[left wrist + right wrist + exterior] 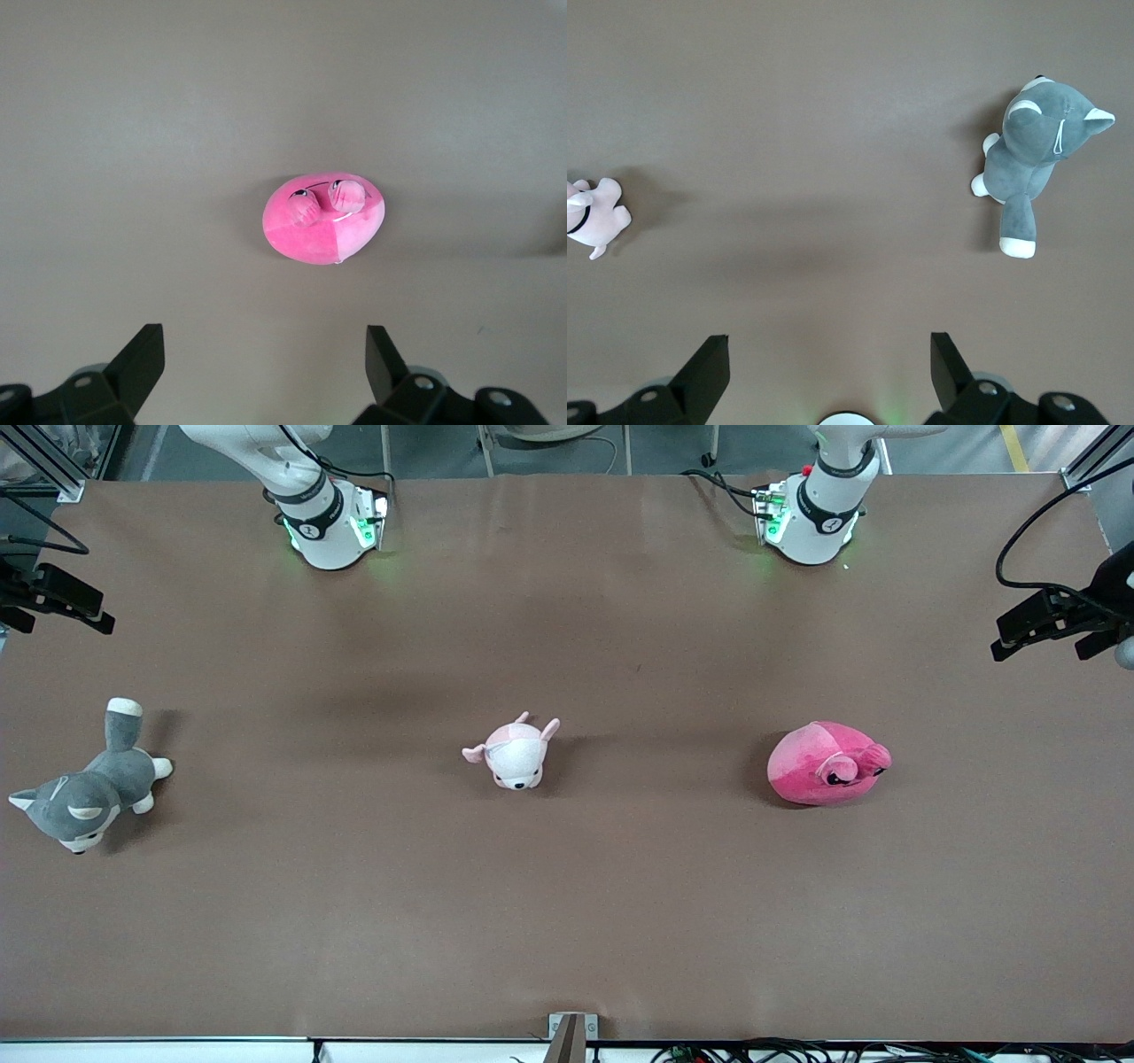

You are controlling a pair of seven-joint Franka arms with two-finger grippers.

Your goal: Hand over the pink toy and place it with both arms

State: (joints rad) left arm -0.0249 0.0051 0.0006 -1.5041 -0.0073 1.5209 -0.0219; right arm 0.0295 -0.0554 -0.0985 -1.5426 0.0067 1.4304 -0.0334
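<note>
Down nearest the front camera we have the grey-and-white husky plush (87, 790), out at nine o'clock on the brown table (567, 921), toward the right arm's end. At the centre sits the small pale pink plush (514, 753). Then, at three o'clock toward the left arm's end, we find the pink toy (828, 763), lying alone on the cloth with nothing touching it.

So by our reckoning nothing is done yet: no pick-up, no handover, no placing. All of it lies ahead.

Now the claws. The right gripper (830, 372) hangs over bare table between the husky and the pale plush, jaws spread wide, holding nothing. The left gripper (265, 363) hovers high above the pink toy, jaws equally wide and empty.
</note>
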